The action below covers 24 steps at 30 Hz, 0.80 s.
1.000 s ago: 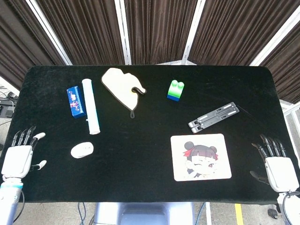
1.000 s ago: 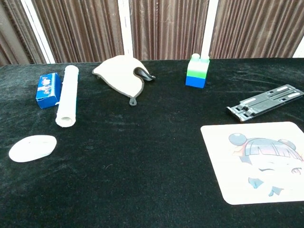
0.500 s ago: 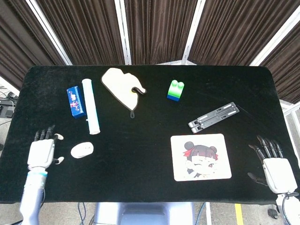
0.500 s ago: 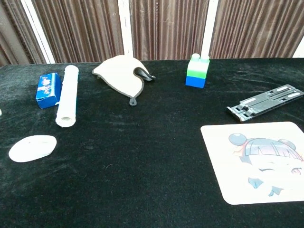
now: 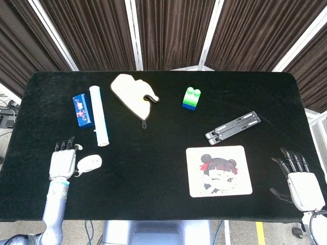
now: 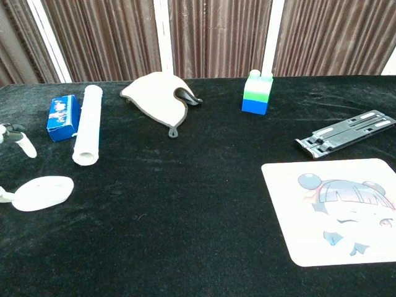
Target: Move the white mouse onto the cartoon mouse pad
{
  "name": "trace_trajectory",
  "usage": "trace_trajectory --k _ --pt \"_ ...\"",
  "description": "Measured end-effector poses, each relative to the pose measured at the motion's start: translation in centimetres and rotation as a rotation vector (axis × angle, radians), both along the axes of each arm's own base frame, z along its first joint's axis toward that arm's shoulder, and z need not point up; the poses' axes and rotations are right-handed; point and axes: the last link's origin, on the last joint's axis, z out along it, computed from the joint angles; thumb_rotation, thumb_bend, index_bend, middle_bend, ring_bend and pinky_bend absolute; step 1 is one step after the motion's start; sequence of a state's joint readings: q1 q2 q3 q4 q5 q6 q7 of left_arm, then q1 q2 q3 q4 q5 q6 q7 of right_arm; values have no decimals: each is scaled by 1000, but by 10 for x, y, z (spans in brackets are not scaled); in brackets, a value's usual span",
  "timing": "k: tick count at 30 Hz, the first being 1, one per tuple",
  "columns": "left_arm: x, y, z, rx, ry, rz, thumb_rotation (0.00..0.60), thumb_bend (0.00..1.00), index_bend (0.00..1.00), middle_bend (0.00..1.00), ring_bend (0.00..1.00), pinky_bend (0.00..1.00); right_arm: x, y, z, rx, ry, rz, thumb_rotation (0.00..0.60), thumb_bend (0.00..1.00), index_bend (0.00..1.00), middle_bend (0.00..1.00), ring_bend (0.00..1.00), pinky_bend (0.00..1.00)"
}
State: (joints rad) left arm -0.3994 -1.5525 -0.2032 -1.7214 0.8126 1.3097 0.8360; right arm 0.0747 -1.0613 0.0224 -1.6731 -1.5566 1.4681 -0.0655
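The white mouse (image 5: 90,163) (image 6: 43,192) lies on the black table at the front left. My left hand (image 5: 62,163) hovers just left of it, open, its fingers (image 6: 18,141) spread and showing at the left edge of the chest view. The cartoon mouse pad (image 5: 218,170) (image 6: 337,210), white with a girl's face, lies flat at the front right. My right hand (image 5: 300,179) is open above the table's right front corner, holding nothing.
At the back left lie a blue box (image 5: 82,111) and a white tube (image 5: 99,122). A beige mitt (image 5: 133,94), a green-blue block (image 5: 191,98) and a grey folding stand (image 5: 232,127) sit further back.
My left hand has moved right from the table's left edge until it is right beside the mouse. The right hand has barely shifted. The mouse has stayed put.
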Motion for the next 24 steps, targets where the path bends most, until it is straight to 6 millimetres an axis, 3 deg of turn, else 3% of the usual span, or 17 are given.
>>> trace_trajectory --k 12,16,22,24 --pt "4 8 -28 -34 -2 9 600 123 293 0 0 0 -1 0 2 -2 -9 -6 600 31 179 0 0 0" --pt "4 7 -35 -50 -1 11 600 124 349 0 0 0 -1 0 2 1 -10 -8 600 31 178 0 0 0" --pt "2 6 -42 -58 -2 15 600 323 531 0 0 0 0 0 1 9 -18 -9 600 31 178 0 0 0" --pt "4 7 -41 -46 -8 8 600 337 543 0 0 0 0 0 2 6 -18 -9 600 31 179 0 0 0"
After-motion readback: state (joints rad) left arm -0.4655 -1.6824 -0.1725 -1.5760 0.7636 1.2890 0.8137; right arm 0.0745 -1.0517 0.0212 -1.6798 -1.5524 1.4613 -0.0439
